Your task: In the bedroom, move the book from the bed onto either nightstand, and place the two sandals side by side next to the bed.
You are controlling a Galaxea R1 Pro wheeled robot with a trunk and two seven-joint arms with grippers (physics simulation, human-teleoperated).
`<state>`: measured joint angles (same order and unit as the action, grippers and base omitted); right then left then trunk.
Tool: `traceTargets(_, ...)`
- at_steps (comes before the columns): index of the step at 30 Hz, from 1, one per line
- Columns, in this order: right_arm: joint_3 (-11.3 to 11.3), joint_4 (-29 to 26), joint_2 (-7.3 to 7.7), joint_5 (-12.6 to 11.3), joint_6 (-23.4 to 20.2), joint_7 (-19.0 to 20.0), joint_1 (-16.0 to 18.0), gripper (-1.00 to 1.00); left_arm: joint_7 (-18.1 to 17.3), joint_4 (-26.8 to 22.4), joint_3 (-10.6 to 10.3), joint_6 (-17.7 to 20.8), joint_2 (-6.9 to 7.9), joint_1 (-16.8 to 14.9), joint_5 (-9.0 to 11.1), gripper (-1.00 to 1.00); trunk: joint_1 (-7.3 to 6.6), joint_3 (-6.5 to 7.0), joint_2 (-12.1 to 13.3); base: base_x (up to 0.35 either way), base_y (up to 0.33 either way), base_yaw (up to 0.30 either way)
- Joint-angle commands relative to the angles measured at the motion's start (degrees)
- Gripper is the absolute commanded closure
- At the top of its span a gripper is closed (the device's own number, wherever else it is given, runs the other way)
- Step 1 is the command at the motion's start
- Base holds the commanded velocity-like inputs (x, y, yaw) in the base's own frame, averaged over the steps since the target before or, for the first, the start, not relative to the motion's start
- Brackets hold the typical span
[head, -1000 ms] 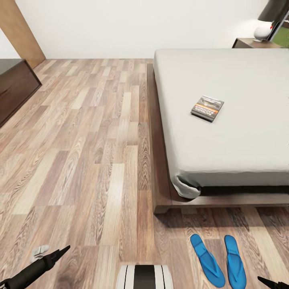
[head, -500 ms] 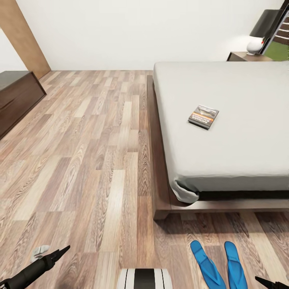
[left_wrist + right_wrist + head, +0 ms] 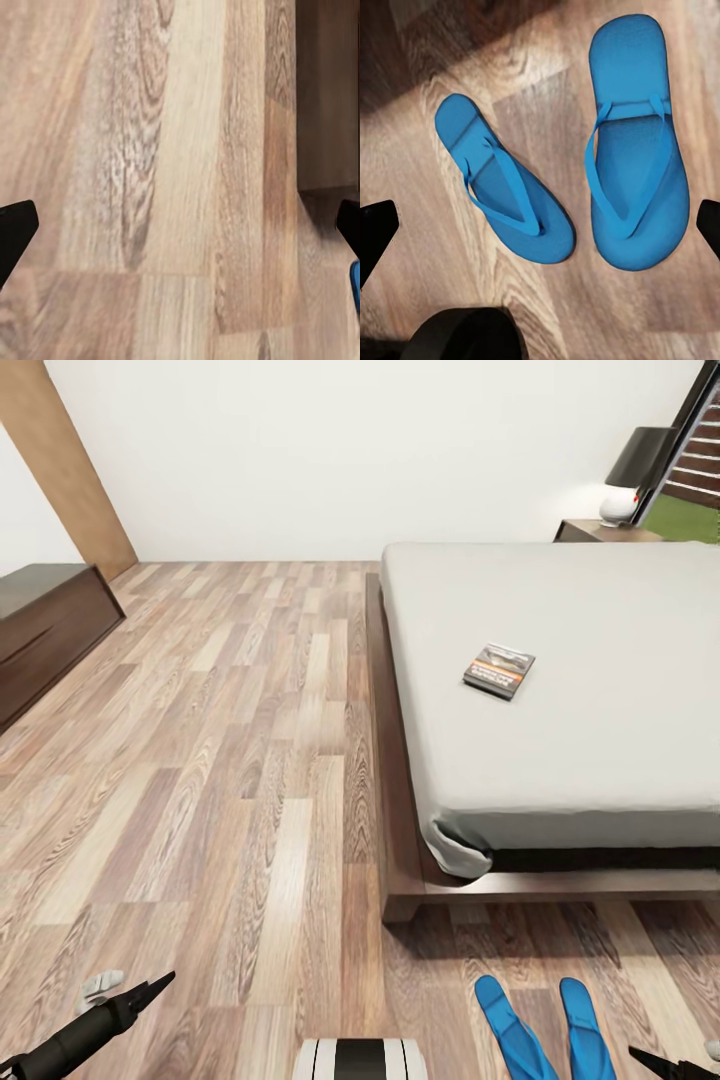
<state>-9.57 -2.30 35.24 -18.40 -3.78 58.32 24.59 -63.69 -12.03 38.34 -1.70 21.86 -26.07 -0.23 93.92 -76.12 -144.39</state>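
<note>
I see the large white-mattressed bed (image 3: pixel 560 690) on its dark wooden frame, cut off at the right edge, carrying the dark orange-banded paperback book (image 3: pixel 498 670), while the two bright blue flip-flop sandals (image 3: pixel 562 180) lie near its foot and both grippers (image 3: pixel 180 232) (image 3: pixel 540 225) hang wide open, empty.

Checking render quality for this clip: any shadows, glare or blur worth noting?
Head view: sharp, even light, dark shadow under the bed, lamplight glowing on the wall. Right wrist view: sandals crisp, shadowed floor beyond them. Left wrist view: floor grain slightly soft.
</note>
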Motion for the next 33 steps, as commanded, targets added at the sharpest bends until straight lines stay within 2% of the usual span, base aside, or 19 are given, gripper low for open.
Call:
traceTargets(1,-0.4,0.0,-0.06,0.2,-0.3,0.2,0.0,-1.0,-0.1,0.1,0.1,-0.2,0.02,0.0,0.0,-1.0,-0.03,0.19,0.0,0.0,0.0,0.0)
traceTargets(20,-0.3,0.0,-0.48,0.2,-0.2,0.2,0.0,-1.0,-0.1,0.0,0.1,-0.2,-0.09,0.0,-0.1,-1.0,-0.52,4.4,0.3,0.0,0.0,0.0)
traceTargets(25,-0.3,0.0,-3.42,0.2,-0.1,-0.1,0.0,-1.0,-0.1,0.1,0.1,-0.2,-0.14,0.0,-0.1,-1.0,-0.65,5.51,0.3,0.0,0.0,0.0)
traceTargets(33,-0.2,0.0,-5.56,0.3,0.0,-3.8,0.0,-1.0,-0.1,0.1,0.0,-0.3,-0.22,0.0,-0.1,-1.0,-0.86,7.28,0.4,0.0,0.0,0.0)
